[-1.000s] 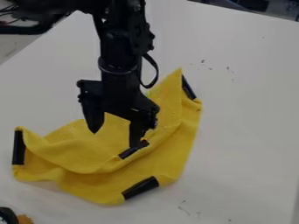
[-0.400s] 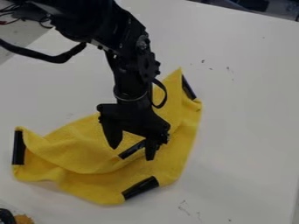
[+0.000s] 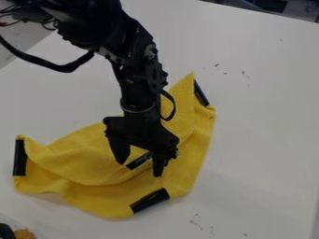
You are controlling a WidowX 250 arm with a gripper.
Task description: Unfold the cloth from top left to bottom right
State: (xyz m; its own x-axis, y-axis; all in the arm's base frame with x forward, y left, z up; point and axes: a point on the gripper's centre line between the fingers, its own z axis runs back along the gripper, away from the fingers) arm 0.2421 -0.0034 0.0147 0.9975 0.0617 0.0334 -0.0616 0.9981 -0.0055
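The black gripper (image 3: 139,170) hangs over the middle of the yellow cloth (image 3: 81,161), its fingers apart, one on each side of a black-taped corner (image 3: 139,160) that lies folded over onto the cloth. Whether the fingertips touch the fabric, I cannot tell. More black tape marks the cloth's left corner (image 3: 20,158), its bottom corner (image 3: 149,200) and its upper right corner (image 3: 200,93). Wrinkles run across the left and lower parts of the cloth.
The white table (image 3: 261,140) surrounds the cloth and bears small dark marks. A black and orange-brown object (image 3: 24,234) sits at the bottom left edge. Cables show at the upper left.
From its earlier place the gripper has moved down and slightly right over the cloth, to the folded corner. Its fingers stay apart, and the cloth looks unmoved.
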